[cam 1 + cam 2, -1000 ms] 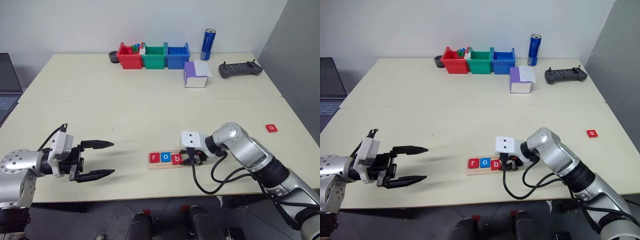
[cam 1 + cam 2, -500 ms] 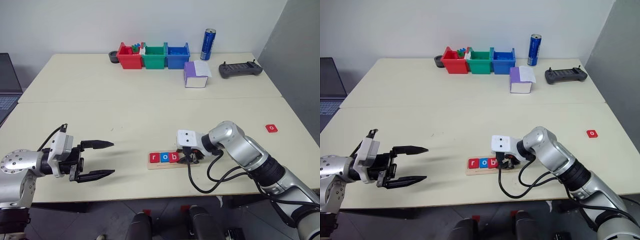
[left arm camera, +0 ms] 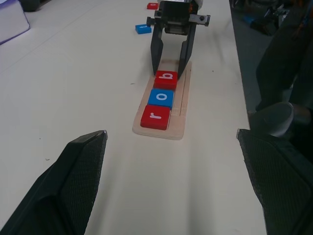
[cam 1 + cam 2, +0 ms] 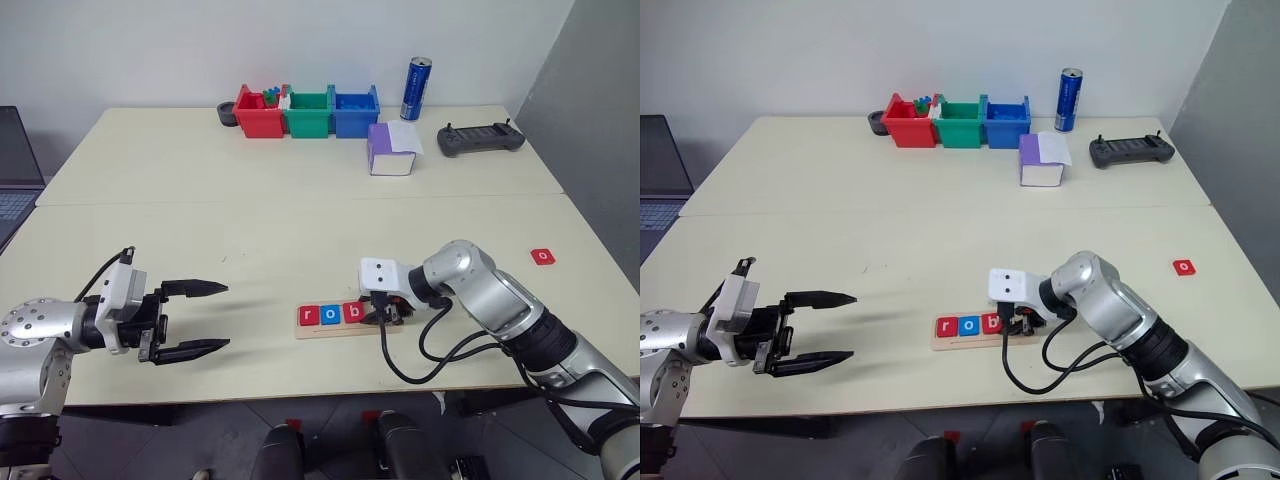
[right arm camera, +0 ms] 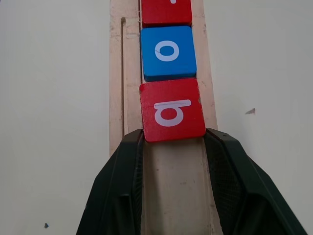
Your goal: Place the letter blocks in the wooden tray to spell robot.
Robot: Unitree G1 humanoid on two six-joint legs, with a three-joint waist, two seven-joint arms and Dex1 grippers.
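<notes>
1. The wooden tray (image 4: 345, 324) lies on the pale worktop (image 4: 300, 220) near its front edge, at about 6 o'clock in the head view, long side running left to right.
2. Three letter blocks sit in the tray in a touching row: a red "r" block (image 4: 307, 316), a blue "o" block (image 4: 329, 314) and a red "b" block (image 4: 352, 312). The tray's right part is bare wood.
3. The right end effector (image 3: 168, 72) points down at the tray from the 3 o'clock side. Its two black fingers (image 5: 128, 166) stand partly apart, their tips straddling the near end of the "b" block; whether they press on it cannot be told.
4. The left end effector (image 4: 205, 317) hangs above the worktop at 9 o'clock, well apart from the tray, fingers spread wide and holding nothing.
5. A loose red "o" block (image 4: 542, 256) lies at 3 o'clock near the right edge. A loose blue block (image 3: 143, 29) lies beyond the tray in the left wrist view; its letter is unreadable.
</notes>
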